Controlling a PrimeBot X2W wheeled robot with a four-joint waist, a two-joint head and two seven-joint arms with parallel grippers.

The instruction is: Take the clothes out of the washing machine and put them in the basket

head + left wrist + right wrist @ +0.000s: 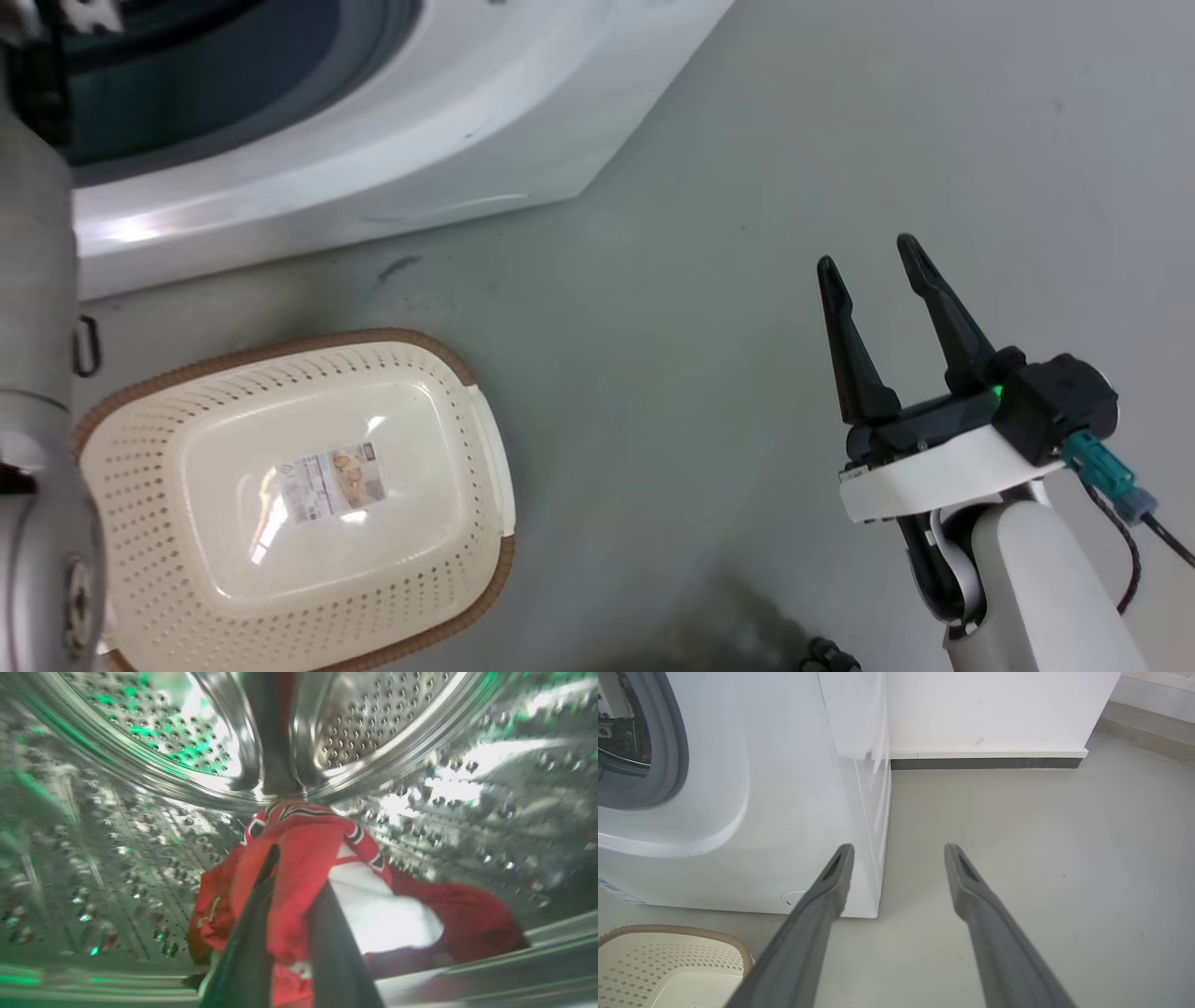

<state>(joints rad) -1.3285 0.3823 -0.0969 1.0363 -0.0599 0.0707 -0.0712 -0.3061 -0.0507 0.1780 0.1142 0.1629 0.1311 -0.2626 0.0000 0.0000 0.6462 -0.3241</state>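
Observation:
In the left wrist view the clothes (308,844), red fabric with black-and-white trim and a white patch, lie low in the perforated steel drum (140,858). My left gripper (296,872) is shut on a fold of that red fabric, which bulges between its fingers. The white washing machine (373,159) fills the head view's upper left, and my pale left forearm (37,327) reaches up into it. The cream basket (280,350) with a brown rim sits on the floor below it, with nothing inside but a label. My right gripper (866,254) hangs open over bare floor to the right.
In the right wrist view my right gripper (900,849) points at the washing machine's front right corner (873,858), with the basket's rim (677,929) at the lower left. A white wall with dark skirting (985,763) stands behind. A dark stain (728,625) marks the grey floor.

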